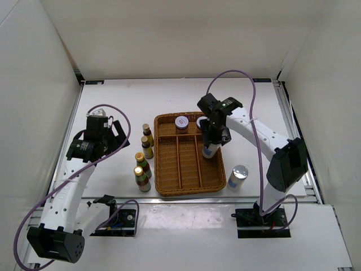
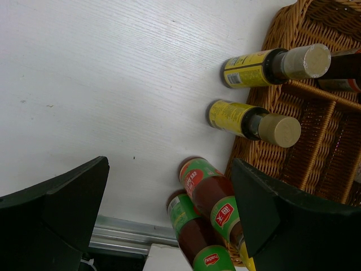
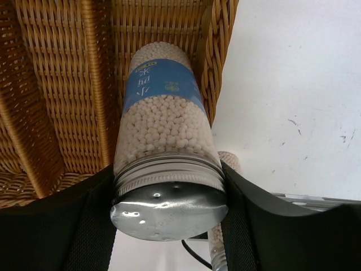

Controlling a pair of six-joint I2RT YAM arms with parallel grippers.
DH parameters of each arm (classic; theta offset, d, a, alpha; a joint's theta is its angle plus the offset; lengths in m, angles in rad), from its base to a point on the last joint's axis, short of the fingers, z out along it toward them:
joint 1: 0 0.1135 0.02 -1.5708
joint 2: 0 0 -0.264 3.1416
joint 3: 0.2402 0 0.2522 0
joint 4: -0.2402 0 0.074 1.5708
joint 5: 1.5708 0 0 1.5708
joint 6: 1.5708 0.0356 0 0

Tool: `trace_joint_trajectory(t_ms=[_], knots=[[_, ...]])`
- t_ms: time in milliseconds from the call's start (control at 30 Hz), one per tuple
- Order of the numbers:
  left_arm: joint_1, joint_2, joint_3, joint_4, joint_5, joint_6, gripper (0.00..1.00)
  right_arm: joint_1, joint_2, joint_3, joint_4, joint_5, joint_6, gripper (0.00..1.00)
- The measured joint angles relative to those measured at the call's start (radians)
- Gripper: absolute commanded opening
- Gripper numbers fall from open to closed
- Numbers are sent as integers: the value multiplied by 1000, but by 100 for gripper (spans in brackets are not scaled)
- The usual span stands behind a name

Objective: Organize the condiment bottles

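Pinching a bottle over the tray

Right hand (image 1: 214,134) is clamped on a pale silver-capped bottle (image 1: 211,150), upright in the rightmost compartment of the wicker tray (image 1: 169,186). Left hand (image 1: 107,138) hangs spread wide over the worktop (image 1: 113,96), beside four dark gold-capped bottles (image 1: 148,148) standing left of the tray. A second silver-capped bottle (image 1: 238,176) stands to its right.

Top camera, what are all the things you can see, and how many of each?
wicker tray: one, brown, middle of the table.
purple-lidded jars: two showing, inside the tray's far end.
gold-capped bottles: four, dark, standing left of the tray.
silver-capped bottles: two, pale; one standing right of the tray, one held at its right compartment.
table: one, white.
left gripper: black, open, left of the gold-capped bottles.
right gripper: black, shut on one silver-capped bottle.
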Motion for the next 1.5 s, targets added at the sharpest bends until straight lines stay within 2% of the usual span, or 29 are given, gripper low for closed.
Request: trace_joint_trajectory(t_ms=[67, 167, 267, 300, 433, 600, 733, 900, 1033, 1200, 1500], knots=[[0, 0, 0, 0, 0, 0, 100, 0, 6, 0, 10, 4, -2, 51], [0, 0, 0, 0, 0, 1, 100, 0, 7, 1, 19, 8, -5, 59], [0, 0, 0, 0, 0, 1, 100, 0, 14, 23, 4, 12, -11, 74], [0, 0, 0, 0, 0, 1, 100, 0, 23, 45, -10, 13, -17, 80], [0, 0, 0, 0, 0, 0, 100, 0, 48, 145, -56, 21, -36, 92], [0, 0, 0, 0, 0, 0, 100, 0, 29, 199, -126, 64, -48, 93], [0, 0, -5, 3, 0, 0, 100, 0, -81, 169, -146, 98, -37, 92], [0, 0, -19, 7, 0, -4, 100, 0, -356, -17, -165, 109, 41, 92], [0, 0, -21, 8, 0, -5, 100, 0, -489, -172, -195, 75, 113, 92], [0, 0, -23, 8, 6, -13, 100, 0, -542, -331, -203, 22, 190, 92], [0, 0, -32, 8, 18, -15, 100, 0, -543, -455, -195, -8, 253, 89]])
